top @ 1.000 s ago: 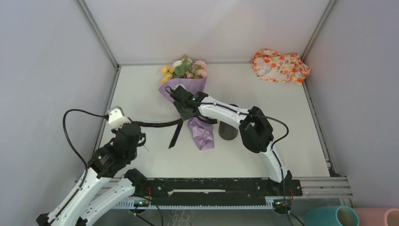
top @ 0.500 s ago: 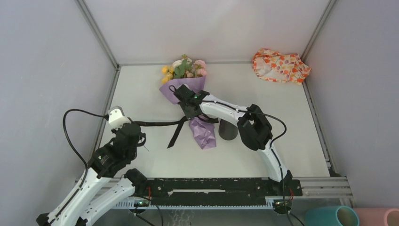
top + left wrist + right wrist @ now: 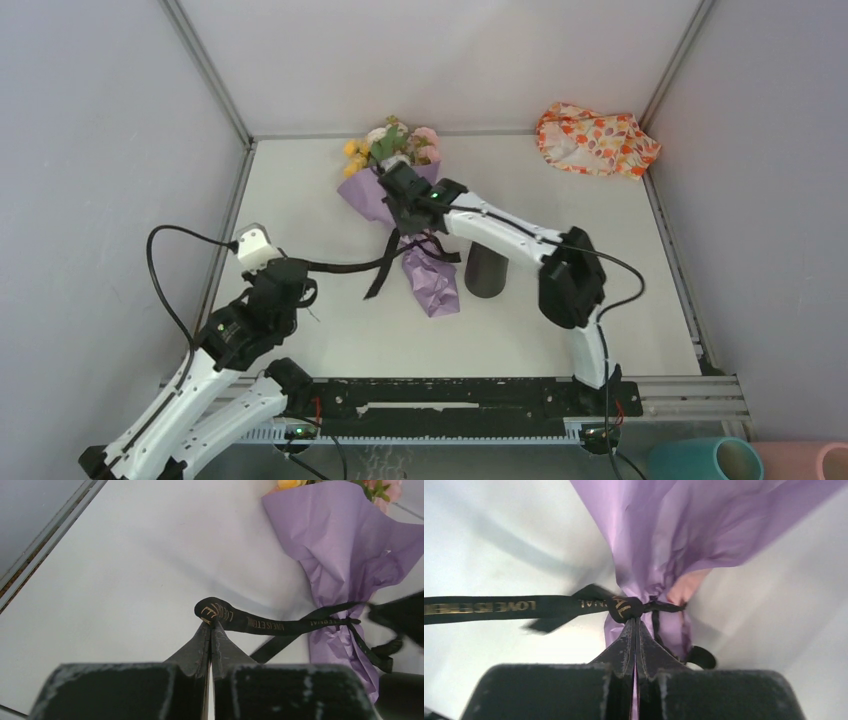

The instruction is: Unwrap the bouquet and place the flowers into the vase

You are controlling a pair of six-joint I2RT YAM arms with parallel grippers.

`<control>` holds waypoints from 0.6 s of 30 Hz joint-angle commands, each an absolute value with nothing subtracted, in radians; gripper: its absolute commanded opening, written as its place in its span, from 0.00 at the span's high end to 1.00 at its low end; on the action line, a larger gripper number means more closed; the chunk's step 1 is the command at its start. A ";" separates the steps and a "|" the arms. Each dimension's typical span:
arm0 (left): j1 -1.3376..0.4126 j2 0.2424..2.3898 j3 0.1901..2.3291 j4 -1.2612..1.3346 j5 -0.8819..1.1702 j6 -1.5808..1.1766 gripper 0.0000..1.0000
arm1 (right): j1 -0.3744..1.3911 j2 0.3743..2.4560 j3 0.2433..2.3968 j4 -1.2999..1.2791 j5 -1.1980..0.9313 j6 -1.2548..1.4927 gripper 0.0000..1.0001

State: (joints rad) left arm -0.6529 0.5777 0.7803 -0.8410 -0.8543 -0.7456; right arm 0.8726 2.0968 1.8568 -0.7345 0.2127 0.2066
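The bouquet [image 3: 364,196] lies at the back middle of the table, its purple paper [image 3: 345,545] narrowing to a crumpled tail [image 3: 429,285]. The flowers [image 3: 396,143] stick out of its far end. A long black ribbon [image 3: 260,625] with gold lettering runs from its neck out to the left. My left gripper [image 3: 211,623] is shut on the ribbon's free end, seen from above at the left gripper [image 3: 303,268]. My right gripper [image 3: 635,619] is shut on the ribbon knot [image 3: 624,607] at the neck. The black vase [image 3: 485,272] stands upright just right of the tail.
An orange-flowered cloth [image 3: 597,140] lies crumpled in the back right corner. A teal cylinder [image 3: 705,460] and a pink cylinder [image 3: 800,462] sit below the near rail at the bottom right. Grey walls and metal rails close in the table on three sides.
My right gripper has closed on the knot and moved back toward the flowers. My left arm has hardly moved, and the ribbon between them is stretched straighter.
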 commanded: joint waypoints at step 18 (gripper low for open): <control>-0.514 0.557 0.856 -1.108 -0.992 -0.962 0.91 | 0.530 1.547 1.691 -0.674 0.335 0.310 1.00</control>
